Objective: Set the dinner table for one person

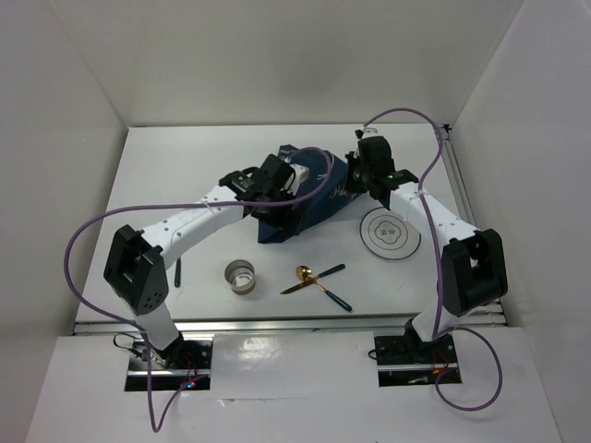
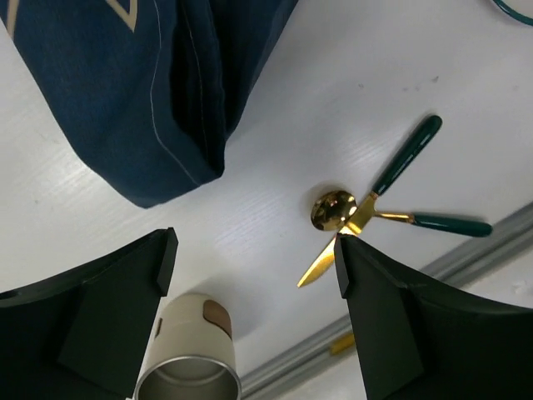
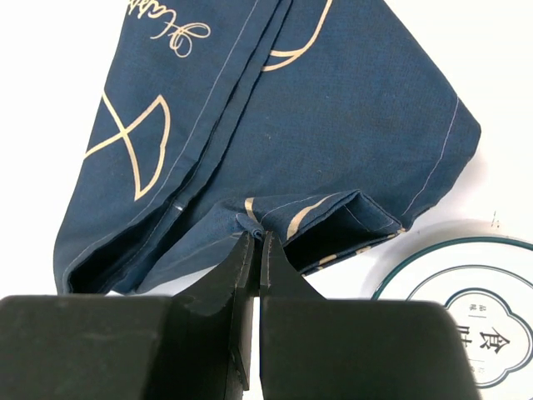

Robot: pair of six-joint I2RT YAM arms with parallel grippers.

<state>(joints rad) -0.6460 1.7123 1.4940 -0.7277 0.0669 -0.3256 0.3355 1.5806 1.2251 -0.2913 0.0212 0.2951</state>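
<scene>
Beneath both pairs of fingers lies the table (image 1: 175, 166), a broad white top that is rigid, flat and smooth. It is not a thing to take hold of. It only carries the rest, and hard pieces will probably slide easily across it.

The left fingers (image 1: 275, 183) are spread wide with nothing between them, and they hang just past a corner of the navy placemat (image 3: 333, 108). The right fingers (image 3: 256, 250) are pressed together on a folded edge of that cloth.

The placemat looks soft and limp, lying doubled over itself. It should be light, but it will sag and crease, so it is best gripped at a hem or corner, one per arm, and drawn flat.

Just beside the right fingers, on the side away from the cloth, sits the plate (image 3: 416, 283). It is hard, likely breakable and low-lying, so a pinch across its rim seems the only purchase.

Ahead of the left fingers stands the cup (image 2: 190, 350), which is small and probably light, and could be gripped over its wall. Farther out, near the table's rail, a gold spoon (image 2: 333, 208) and a gold knife (image 2: 319, 265) lie crossed, touching. They are thin, stiff and slick, and the thicker green handles are the best place to grip them.

By count there is one placemat, one plate, one cup, one spoon and one knife. One dark slim object (image 1: 178, 272) lies well away from both pairs of fingers, too small to name.
</scene>
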